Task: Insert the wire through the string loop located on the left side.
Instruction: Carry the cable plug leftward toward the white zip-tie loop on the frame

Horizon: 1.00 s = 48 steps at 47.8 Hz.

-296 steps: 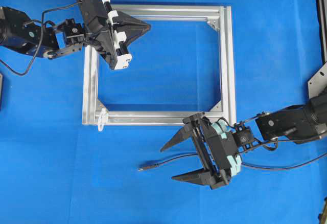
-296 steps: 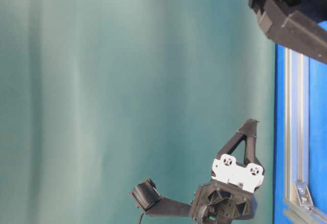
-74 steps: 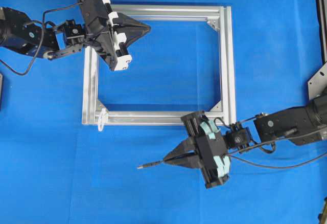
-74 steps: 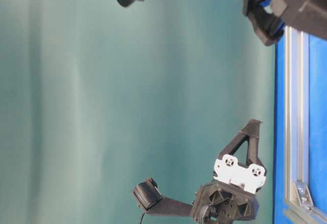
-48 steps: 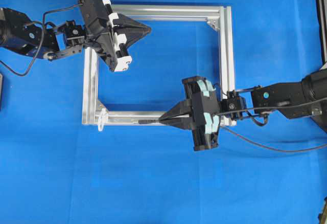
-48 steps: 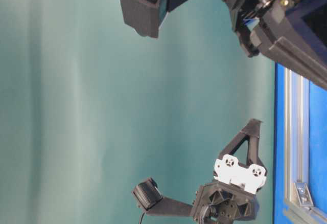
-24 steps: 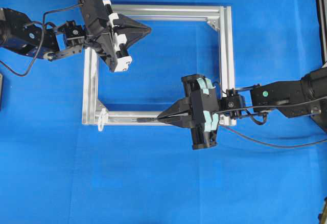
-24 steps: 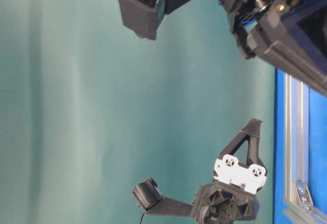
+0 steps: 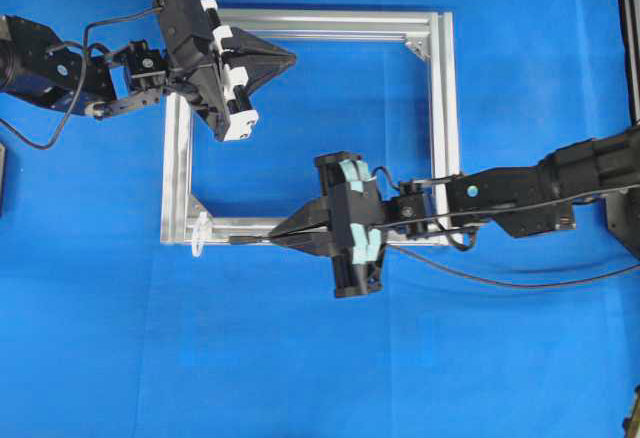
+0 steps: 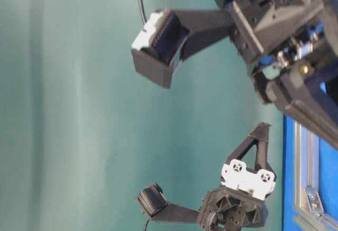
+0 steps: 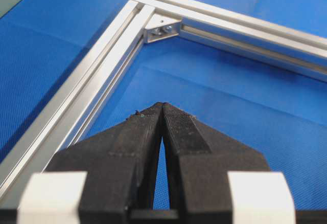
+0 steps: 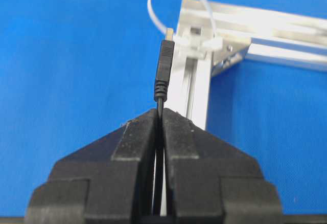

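The wire is a thin black cable ending in a small dark plug (image 9: pixel 245 241) with a metal tip. My right gripper (image 9: pixel 272 241) is shut on it just behind the plug. It is held over the front rail of the silver frame (image 9: pixel 440 108), pointing left. The whitish string loop (image 9: pixel 200 233) hangs at the frame's front left corner, a short gap left of the plug tip. In the right wrist view the plug (image 12: pixel 164 65) sticks out past my right gripper (image 12: pixel 160 112), its tip just short of the string loop (image 12: pixel 148 4). My left gripper (image 9: pixel 292 55) is shut and empty over the back left of the frame.
The wire's tail (image 9: pixel 500 280) trails right across the blue cloth under the right arm. In the left wrist view my left gripper (image 11: pixel 162 105) hovers inside the frame's corner (image 11: pixel 92 75). The right arm's wrist camera (image 10: pixel 158 46) shows high in the table-level view.
My right gripper has carried the wire leftward along the front rail, bringing the plug closer to the string loop. The left arm has not moved.
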Motion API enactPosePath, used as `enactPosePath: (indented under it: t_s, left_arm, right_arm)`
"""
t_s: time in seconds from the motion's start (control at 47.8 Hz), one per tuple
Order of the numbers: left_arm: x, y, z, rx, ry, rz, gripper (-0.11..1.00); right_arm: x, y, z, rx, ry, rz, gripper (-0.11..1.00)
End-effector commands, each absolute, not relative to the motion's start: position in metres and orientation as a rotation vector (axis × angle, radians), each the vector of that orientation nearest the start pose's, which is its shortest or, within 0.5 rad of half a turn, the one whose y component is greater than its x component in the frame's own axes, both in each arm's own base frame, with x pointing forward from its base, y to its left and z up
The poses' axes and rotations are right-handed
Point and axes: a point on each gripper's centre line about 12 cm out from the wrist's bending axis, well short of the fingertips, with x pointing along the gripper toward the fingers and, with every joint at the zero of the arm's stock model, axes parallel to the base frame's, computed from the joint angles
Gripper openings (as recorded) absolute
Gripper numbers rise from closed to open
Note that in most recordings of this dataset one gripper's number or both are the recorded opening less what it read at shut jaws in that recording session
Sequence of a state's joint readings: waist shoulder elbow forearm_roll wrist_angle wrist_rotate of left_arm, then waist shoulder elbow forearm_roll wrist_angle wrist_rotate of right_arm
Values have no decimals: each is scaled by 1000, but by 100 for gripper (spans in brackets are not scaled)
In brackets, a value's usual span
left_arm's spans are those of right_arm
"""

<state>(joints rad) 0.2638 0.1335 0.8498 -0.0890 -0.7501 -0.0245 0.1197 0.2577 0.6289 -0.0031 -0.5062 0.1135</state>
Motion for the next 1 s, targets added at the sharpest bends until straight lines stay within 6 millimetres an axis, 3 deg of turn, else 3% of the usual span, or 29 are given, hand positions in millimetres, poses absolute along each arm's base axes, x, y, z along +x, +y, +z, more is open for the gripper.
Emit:
enactPosePath:
  t_s: [0.0, 0.251, 0.983]
  left_arm:
    - [369, 105, 155, -105, 172, 325, 0]
    - [368, 104, 154, -106, 175, 325, 0]
    - [369, 105, 154, -106, 173, 325, 0]
  right_arm:
    - [441, 49, 140, 90, 334, 93, 0]
    - [450, 46, 134, 93, 338, 83, 0]
    - [449, 44, 133, 94, 328, 80, 0]
